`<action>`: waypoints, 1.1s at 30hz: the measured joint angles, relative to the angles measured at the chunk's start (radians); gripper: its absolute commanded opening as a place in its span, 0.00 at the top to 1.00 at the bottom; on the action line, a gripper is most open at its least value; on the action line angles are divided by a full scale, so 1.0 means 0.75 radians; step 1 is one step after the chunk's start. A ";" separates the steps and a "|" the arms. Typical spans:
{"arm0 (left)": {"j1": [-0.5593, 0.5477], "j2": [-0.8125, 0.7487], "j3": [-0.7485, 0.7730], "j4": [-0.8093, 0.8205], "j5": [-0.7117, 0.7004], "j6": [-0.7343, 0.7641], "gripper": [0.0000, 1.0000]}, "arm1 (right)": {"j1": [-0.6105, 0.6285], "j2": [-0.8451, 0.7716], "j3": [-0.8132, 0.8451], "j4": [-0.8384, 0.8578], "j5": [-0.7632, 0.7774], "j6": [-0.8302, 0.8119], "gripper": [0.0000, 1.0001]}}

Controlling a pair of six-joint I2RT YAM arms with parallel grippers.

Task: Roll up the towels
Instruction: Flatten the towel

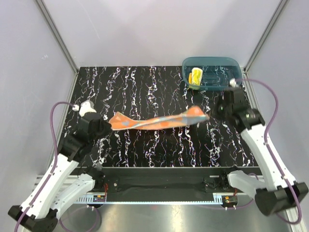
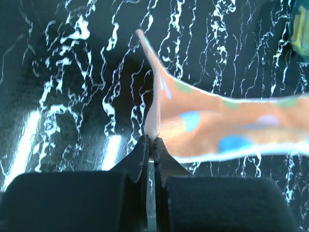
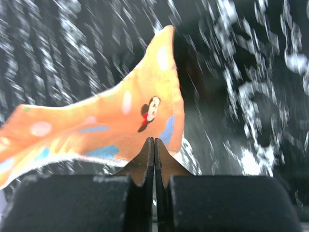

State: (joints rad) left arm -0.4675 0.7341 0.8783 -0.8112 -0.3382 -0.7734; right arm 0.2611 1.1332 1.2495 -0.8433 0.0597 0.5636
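right wrist alone shows cartoon print [image 3: 149,112] on towel [image 3: 91,128].

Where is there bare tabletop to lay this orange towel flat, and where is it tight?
Bare table runs behind the stretched orange towel, from the left edge to the teal tub. A second bare band lies between the towel and the near edge. Crowded: the far right corner, where the tub holding the yellow towel sits close to the right gripper.

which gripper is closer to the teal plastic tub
Right. The right gripper sits just in front of the teal translucent plastic tub; the left gripper holds the opposite end of the orange dotted towel.
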 measured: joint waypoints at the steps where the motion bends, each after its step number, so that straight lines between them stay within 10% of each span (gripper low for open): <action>1: 0.001 -0.028 -0.020 -0.003 0.001 -0.009 1.00 | 0.000 -0.062 -0.096 -0.006 -0.002 0.018 0.89; 4: 0.002 -0.129 -0.144 -0.017 0.022 -0.045 1.00 | 0.000 -0.167 -0.378 -0.029 -0.046 0.082 0.33; 6: 0.002 -0.162 -0.241 -0.038 0.057 -0.078 0.96 | 0.000 -0.162 -0.509 -0.037 -0.084 0.106 0.26; 12: -0.004 -0.210 -0.380 -0.096 0.176 -0.170 0.86 | 0.000 -0.234 -0.594 -0.105 -0.139 0.168 0.25; 17: -0.004 -0.220 -0.351 -0.130 0.211 -0.213 0.39 | 0.001 -0.206 -0.427 -0.065 -0.162 0.168 0.26; 33: -0.004 0.074 -0.181 -0.022 0.112 -0.101 0.27 | 0.024 0.484 -0.320 0.139 -0.318 0.030 0.29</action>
State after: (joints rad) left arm -0.4702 0.7895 0.7429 -0.8280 -0.2543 -0.8490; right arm 0.2790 1.4963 1.0096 -0.7387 -0.1787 0.5858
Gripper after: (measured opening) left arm 0.726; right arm 0.717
